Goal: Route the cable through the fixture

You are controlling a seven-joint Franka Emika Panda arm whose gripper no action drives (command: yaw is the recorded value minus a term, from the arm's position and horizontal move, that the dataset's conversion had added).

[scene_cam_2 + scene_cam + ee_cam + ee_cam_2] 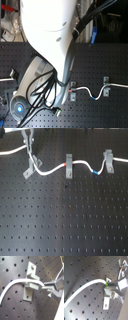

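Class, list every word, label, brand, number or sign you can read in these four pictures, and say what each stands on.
None: no readable text in any view.
The cable bears only a red-orange band, a blue band and a green band, colour marks with no lettering.
The fixture, the two grey clips and the black perforated board are plain.
The robot arm shows no legible label.

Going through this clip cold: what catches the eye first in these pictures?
The long thin white cable snaking across the black perforated board in the first exterior view, threaded past two upright grey clips with red-orange and blue bands. At the first exterior view's left, the gripper meets the slanted grey fixture.
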